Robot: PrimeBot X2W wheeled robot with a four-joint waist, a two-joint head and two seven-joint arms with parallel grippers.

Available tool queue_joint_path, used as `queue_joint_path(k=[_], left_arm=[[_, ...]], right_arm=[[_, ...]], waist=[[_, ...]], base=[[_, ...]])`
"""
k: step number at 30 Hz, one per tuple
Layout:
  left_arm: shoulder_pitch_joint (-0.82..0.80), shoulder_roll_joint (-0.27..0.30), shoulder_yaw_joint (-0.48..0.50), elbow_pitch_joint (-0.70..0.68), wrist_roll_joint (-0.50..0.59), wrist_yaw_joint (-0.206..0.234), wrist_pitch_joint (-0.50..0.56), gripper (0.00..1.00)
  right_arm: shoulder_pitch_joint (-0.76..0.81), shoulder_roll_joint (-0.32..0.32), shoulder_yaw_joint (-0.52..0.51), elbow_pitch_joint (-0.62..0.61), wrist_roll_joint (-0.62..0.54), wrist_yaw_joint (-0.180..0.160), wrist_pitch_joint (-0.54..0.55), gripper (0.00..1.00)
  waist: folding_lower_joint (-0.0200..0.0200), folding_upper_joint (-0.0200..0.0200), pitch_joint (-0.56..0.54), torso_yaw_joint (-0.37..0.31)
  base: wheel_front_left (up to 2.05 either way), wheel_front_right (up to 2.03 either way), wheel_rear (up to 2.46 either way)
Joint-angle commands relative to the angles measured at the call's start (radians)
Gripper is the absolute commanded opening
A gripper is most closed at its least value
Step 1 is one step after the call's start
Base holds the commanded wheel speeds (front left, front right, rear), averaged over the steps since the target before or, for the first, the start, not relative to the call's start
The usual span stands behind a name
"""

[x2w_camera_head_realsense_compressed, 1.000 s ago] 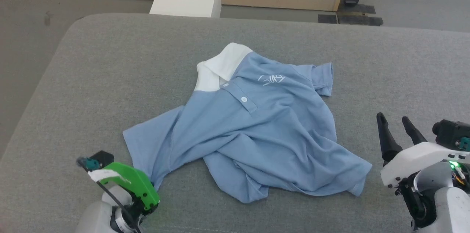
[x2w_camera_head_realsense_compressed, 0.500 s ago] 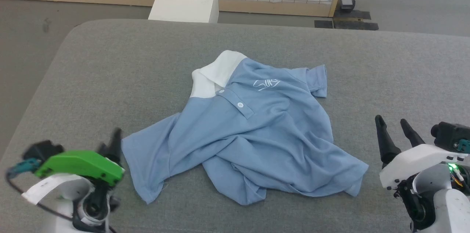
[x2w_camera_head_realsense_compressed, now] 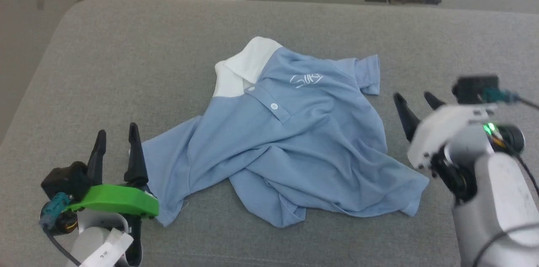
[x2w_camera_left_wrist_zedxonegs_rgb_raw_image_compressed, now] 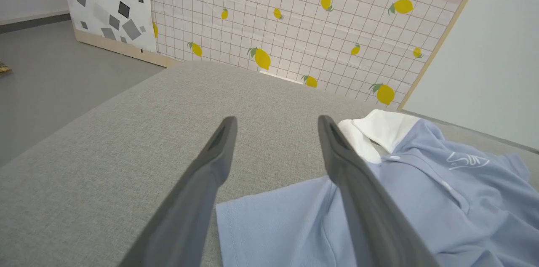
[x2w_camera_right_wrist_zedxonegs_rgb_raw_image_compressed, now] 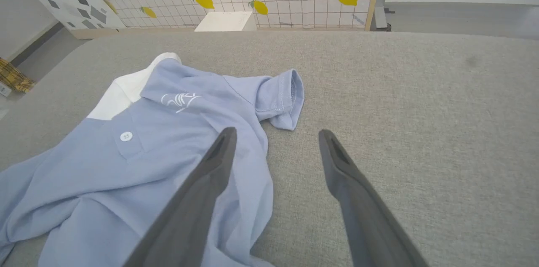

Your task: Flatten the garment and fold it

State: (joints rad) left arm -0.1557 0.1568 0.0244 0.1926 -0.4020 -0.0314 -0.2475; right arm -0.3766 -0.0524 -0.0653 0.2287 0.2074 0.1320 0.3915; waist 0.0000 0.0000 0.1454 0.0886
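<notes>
shirt [x2w_camera_head_realsense_compressed: 290, 140] lies rumpled mid-cushion [x2w_camera_head_realsense_compressed: 126, 60], collar far, hem bunched near me, long axis far-left to near-right. Both grippers are spread wide, holding nothing. left gripper [x2w_camera_head_realsense_compressed: 117, 129] is closer: near sleeve [x2w_camera_head_realsense_compressed: 168, 166] is just beside its inner finger (wrist cam puts the hem corner between the fingers). right gripper [x2w_camera_head_realsense_compressed: 412, 95] sits off the shirt's right side, near far sleeve [x2w_camera_head_realsense_compressed: 368, 75]. Bare cushion all round, so I'd pull outward.

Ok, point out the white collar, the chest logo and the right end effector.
white collar [x2w_camera_head_realsense_compressed: 241, 70], head view, on the middle of its white cloth.
chest logo [x2w_camera_head_realsense_compressed: 306, 80], head view, on the middle of the cursive lettering.
right end effector [x2w_camera_head_realsense_compressed: 411, 96], head view, midway between its two fingertips.
</notes>
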Motion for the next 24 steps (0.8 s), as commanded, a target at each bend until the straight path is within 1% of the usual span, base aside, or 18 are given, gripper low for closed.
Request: queue_joint_path(k=[1,6,10,12,18,24], left_arm=[[-0.005,0.002,-0.005,0.006,0.017,-0.005,-0.007,1.00],[-0.053,-0.011,-0.026,0.013,0.057,-0.013,-0.013,1.00],[-0.095,-0.028,-0.041,0.014,0.079,-0.021,-0.014,1.00],[-0.112,-0.035,-0.045,0.010,0.089,-0.027,-0.014,1.00],[-0.139,-0.055,-0.040,-0.001,0.111,-0.038,-0.014,1.00],[-0.143,-0.072,-0.025,0.005,0.119,-0.049,-0.014,1.00]], right_arm=[[-0.059,-0.007,0.026,0.026,-0.019,-0.001,0.034,1.00],[-0.253,-0.034,0.103,0.185,-0.069,-0.001,0.166,1.00],[-0.353,-0.057,0.143,0.317,-0.123,-0.001,0.259,1.00],[-0.388,-0.063,0.160,0.367,-0.142,-0.001,0.286,1.00],[-0.437,-0.067,0.204,0.481,-0.184,-0.001,0.285,1.00],[-0.440,-0.051,0.263,0.568,-0.148,-0.001,0.271,1.00]], waist=[[0.0000,0.0000,0.041,0.008],[0.0000,0.0000,0.092,0.043],[0.0000,0.0000,0.132,0.077],[0.0000,0.0000,0.153,0.091],[0.0000,0.0000,0.199,0.115],[0.0000,0.0000,0.214,0.117]], base=[[0.00,0.00,0.00],[0.00,0.00,0.00],[0.00,0.00,0.00],[0.00,0.00,0.00],[0.00,0.00,0.00],[0.00,0.00,0.00]])
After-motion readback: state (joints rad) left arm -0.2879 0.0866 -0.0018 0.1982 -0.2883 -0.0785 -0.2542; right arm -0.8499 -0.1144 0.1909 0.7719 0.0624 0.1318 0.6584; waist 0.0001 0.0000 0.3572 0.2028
